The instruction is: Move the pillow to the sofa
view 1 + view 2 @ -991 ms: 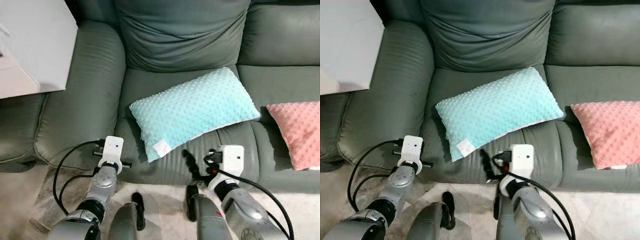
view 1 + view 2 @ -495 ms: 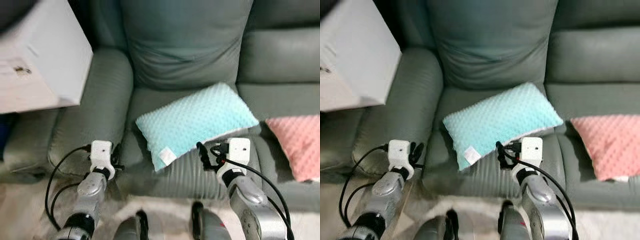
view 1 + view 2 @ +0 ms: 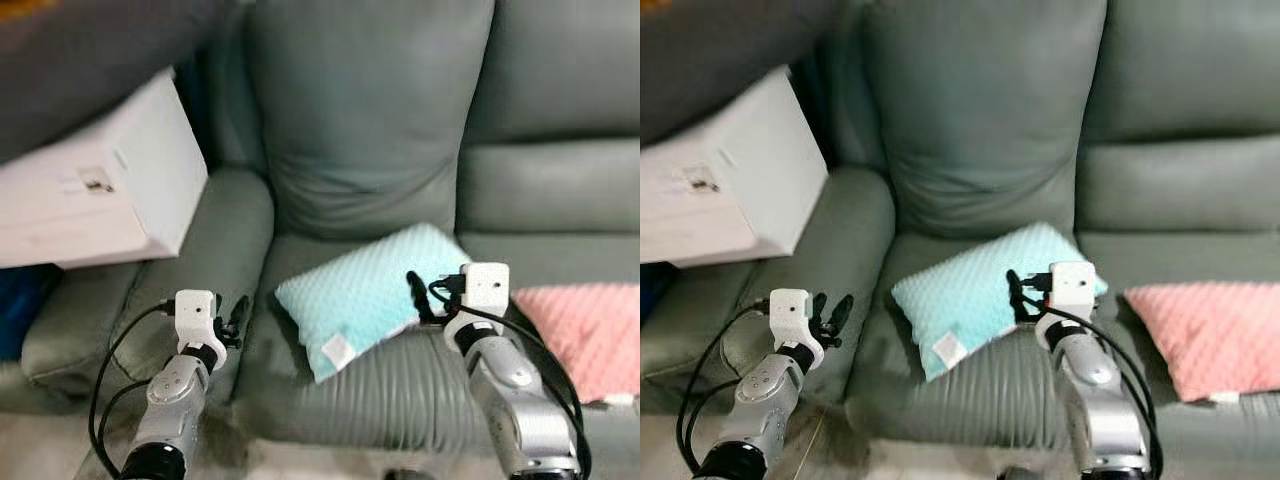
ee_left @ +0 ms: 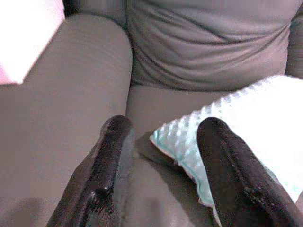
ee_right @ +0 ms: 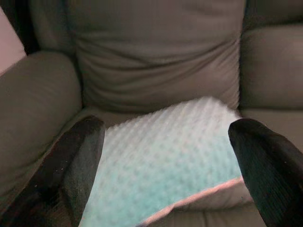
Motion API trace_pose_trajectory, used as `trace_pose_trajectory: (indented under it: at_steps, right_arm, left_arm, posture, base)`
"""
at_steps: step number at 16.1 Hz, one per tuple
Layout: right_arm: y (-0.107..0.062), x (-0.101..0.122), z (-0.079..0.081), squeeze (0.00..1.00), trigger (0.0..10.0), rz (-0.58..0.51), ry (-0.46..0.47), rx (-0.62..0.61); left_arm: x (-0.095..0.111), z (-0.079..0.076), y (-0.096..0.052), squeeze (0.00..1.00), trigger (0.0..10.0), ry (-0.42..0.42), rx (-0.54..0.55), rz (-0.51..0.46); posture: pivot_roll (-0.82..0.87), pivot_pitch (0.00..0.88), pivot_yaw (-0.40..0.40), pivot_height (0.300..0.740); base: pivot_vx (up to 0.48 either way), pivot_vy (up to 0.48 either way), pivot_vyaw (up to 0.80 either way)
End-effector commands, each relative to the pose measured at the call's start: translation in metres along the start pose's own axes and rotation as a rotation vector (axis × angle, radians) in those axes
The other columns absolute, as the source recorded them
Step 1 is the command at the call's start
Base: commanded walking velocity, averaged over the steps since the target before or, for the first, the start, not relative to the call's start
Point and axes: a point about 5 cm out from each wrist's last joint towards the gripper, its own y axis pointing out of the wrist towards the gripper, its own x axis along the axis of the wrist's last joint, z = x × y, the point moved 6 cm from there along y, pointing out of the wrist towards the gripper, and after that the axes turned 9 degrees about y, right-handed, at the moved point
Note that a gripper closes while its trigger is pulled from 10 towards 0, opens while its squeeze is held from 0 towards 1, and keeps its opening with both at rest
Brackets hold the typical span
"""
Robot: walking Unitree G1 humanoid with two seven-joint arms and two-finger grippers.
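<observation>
A mint-green dotted pillow (image 3: 365,296) lies slantwise on the seat of the grey-green sofa (image 3: 360,150), a white tag at its near corner. My right gripper (image 3: 1020,298) hovers at the pillow's near right edge. In the right wrist view its fingers (image 5: 84,142) stand wide apart, open, with the pillow (image 5: 165,165) beyond them and nothing held. My left gripper (image 3: 832,306) is open by the left armrest (image 3: 220,240). In the left wrist view the pillow's corner (image 4: 189,142) shows beyond its fingers (image 4: 111,151).
A pink dotted pillow (image 3: 585,330) lies on the seat to the right. A white box (image 3: 100,190) juts over the left armrest. The sofa's back cushion (image 3: 980,110) rises behind the mint pillow.
The whole view has tilted up, showing more of the sofa back. Both arms have lifted and reached forward; the right gripper now sits at the pillow's edge. The pillow keeps its place on the seat.
</observation>
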Motion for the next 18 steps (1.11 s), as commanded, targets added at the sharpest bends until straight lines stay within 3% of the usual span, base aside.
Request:
trace_pose_trajectory:
  at_steps: [1, 6, 10, 12, 15, 16, 17, 18]
  right_arm:
    - [0.002, -0.001, -0.005, 0.0, 10.0, -0.001, -0.006, -0.022]
    - [-0.001, -0.007, -0.017, 0.0, 10.0, -0.006, -0.013, -0.066]
    - [-0.001, -0.003, -0.021, 0.0, 10.0, -0.026, -0.02, -0.087]
    - [-0.002, 0.002, -0.029, 0.0, 10.0, -0.034, -0.038, -0.099]
    - [-0.003, 0.004, -0.034, 0.0, 10.0, -0.035, -0.046, -0.103]
    - [-0.003, 0.005, -0.033, 0.0, 10.0, -0.041, -0.036, -0.093]
    - [-0.003, 0.007, -0.033, 0.0, 10.0, -0.049, -0.027, -0.098]
    - [-0.003, 0.008, -0.033, 0.0, 10.0, -0.048, -0.02, -0.1]
  left_arm:
    - [0.001, 0.002, 0.0, 1.0, 10.0, -0.002, -0.001, 0.009]
    - [0.001, -0.007, 0.0, 1.0, 10.0, 0.007, -0.029, 0.02]
    - [0.012, 0.002, 0.002, 1.0, 10.0, 0.034, 0.008, -0.008]
    - [0.021, 0.01, 0.002, 1.0, 10.0, 0.018, 0.056, -0.048]
    - [0.014, 0.006, 0.002, 1.0, 10.0, -0.035, 0.076, -0.018]
    - [0.01, 0.0, 0.003, 0.58, 10.0, -0.044, 0.07, 0.001]
    - [0.007, -0.004, 0.004, 0.0, 10.0, -0.049, 0.063, 0.02]
    - [0.006, -0.006, 0.005, 0.0, 10.0, -0.062, 0.061, 0.031]
  posture:
    - [-0.19, 0.0, 0.093, 0.74]
    - [-0.19, 0.0, 0.103, 0.74]
    - [-0.2, 0.0, 0.098, 0.74]
    - [-0.21, 0.0, 0.086, 0.74]
    - [-0.22, 0.0, 0.075, 0.74]
    - [-0.22, 0.0, 0.075, 0.74]
    - [-0.22, 0.0, 0.072, 0.74]
    - [-0.22, 0.0, 0.073, 0.74]
  base:
    - [0.0, 0.0, 0.0]
    - [0.0, 0.0, 0.0]
    - [0.0, 0.0, 0.0]
    - [0.0, 0.0, 0.0]
    - [0.0, 0.0, 0.0]
    - [0.0, 0.0, 0.0]
    - [0.0, 0.0, 0.0]
    - [0.0, 0.0, 0.0]
